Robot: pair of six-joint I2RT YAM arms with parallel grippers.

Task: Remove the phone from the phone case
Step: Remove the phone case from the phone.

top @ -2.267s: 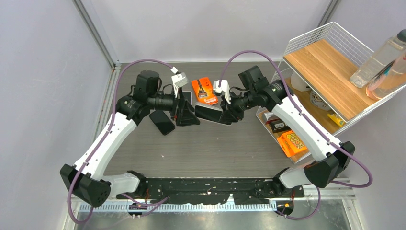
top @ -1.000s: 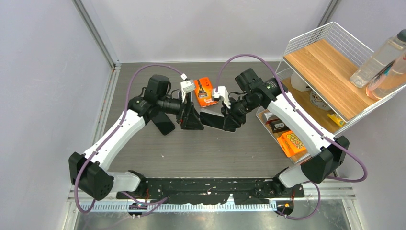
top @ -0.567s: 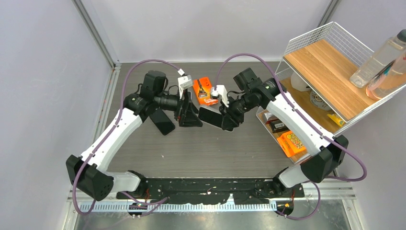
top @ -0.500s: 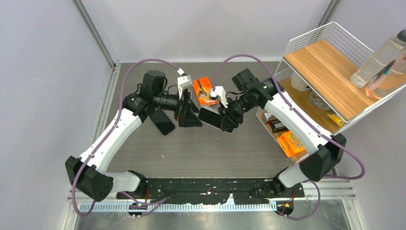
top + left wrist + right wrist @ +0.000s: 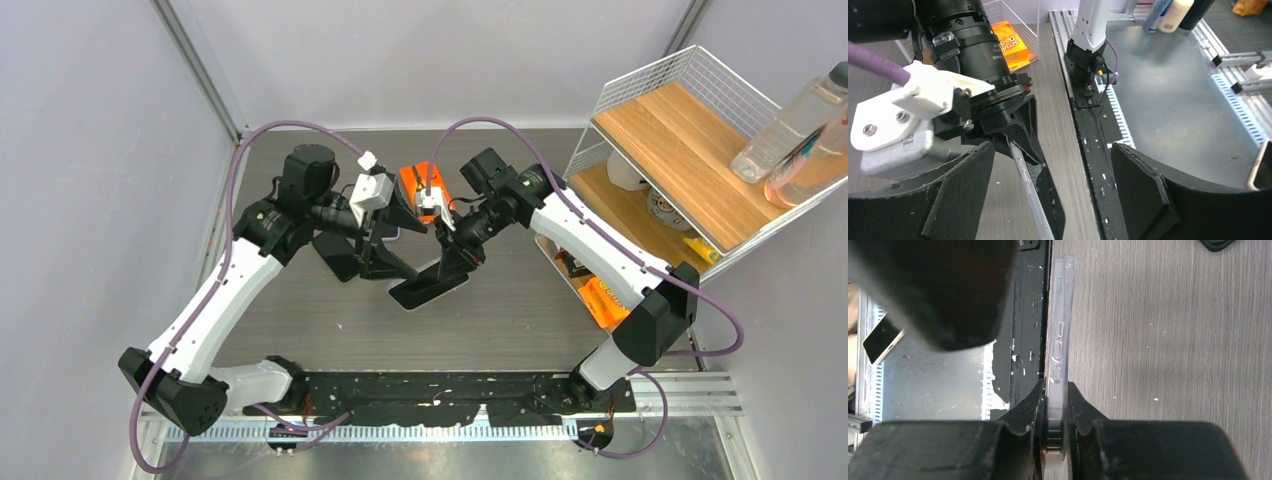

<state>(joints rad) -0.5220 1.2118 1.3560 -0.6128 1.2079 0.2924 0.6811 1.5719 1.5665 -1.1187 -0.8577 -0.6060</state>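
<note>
The phone in its clear case (image 5: 425, 283) hangs tilted over the middle of the table. My right gripper (image 5: 453, 258) is shut on its upper end. In the right wrist view the phone in its case (image 5: 1058, 347) shows edge-on, pinched between both fingers (image 5: 1083, 410). My left gripper (image 5: 383, 262) is open just left of the phone. In the left wrist view the case edge (image 5: 1029, 192) runs between my spread fingers (image 5: 960, 197), closer to the left one and not gripped. The right gripper (image 5: 1008, 120) shows above it there.
A second black phone or case (image 5: 336, 256) lies on the table under the left arm. An orange packet (image 5: 418, 187) lies behind the grippers. A wire rack (image 5: 650, 80) with wooden shelves, bottles (image 5: 790, 125) and an orange box (image 5: 608, 298) stands at the right.
The right gripper has swung the phone from lying flat between the grippers to tilted, free end down toward the near edge. The left wrist has lifted and turned beside it.
</note>
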